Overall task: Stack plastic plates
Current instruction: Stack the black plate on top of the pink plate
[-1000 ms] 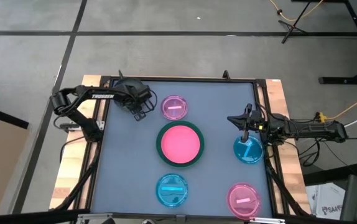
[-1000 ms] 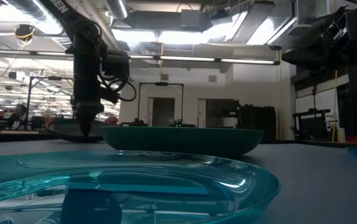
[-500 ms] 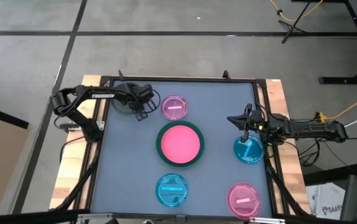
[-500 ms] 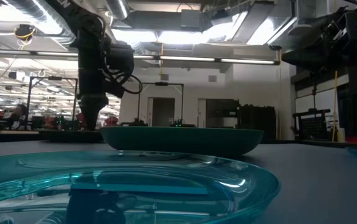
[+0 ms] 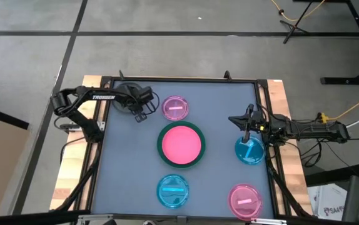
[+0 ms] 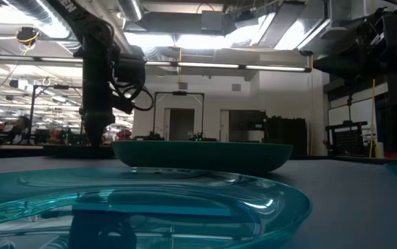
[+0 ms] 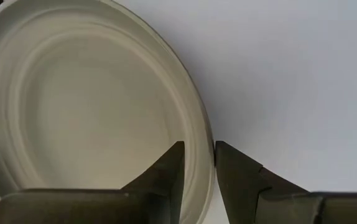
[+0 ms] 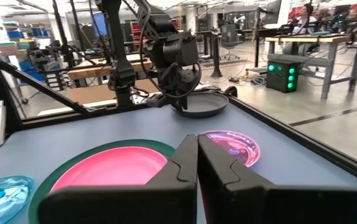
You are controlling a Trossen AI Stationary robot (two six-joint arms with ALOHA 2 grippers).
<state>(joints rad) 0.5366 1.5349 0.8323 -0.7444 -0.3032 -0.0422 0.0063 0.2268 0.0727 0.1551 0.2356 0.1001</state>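
Observation:
The dark grey plate (image 5: 122, 102) lies at the far left, partly under my left arm. It shows pale in the left wrist view (image 7: 91, 112). My left gripper (image 5: 141, 114) (image 7: 198, 168) is down at its right rim. The opaque pink plate (image 5: 181, 144) sits inside the large dark green plate (image 5: 161, 145) at the table's middle. One magenta plate (image 5: 176, 107) lies far of it, another (image 5: 244, 200) at the near right. Blue plates lie at the near middle (image 5: 172, 190) and at the right (image 5: 249, 151). My right gripper (image 5: 246, 129) (image 8: 197, 155) hovers shut just beyond the right blue plate. My left gripper has the dark grey plate's right rim (image 7: 204, 140) between its fingers. One finger (image 7: 171, 165) stands inside the plate and the other (image 7: 234, 169) outside, and they come from above, pointing down. In the right wrist view the plate (image 8: 206, 106) rests on the table.
A raised frame (image 5: 179, 80) borders the table, with wooden boards at the left and right sides. Bare grey surface lies between the plates, widest along the left half (image 5: 126, 162). The near blue plate (image 6: 136, 200) fills the foreground of the low view.
In the low view my left gripper has shifted a little toward the table's right and then come back left, staying down at the dark grey plate. The right arm and the other plates have kept still.

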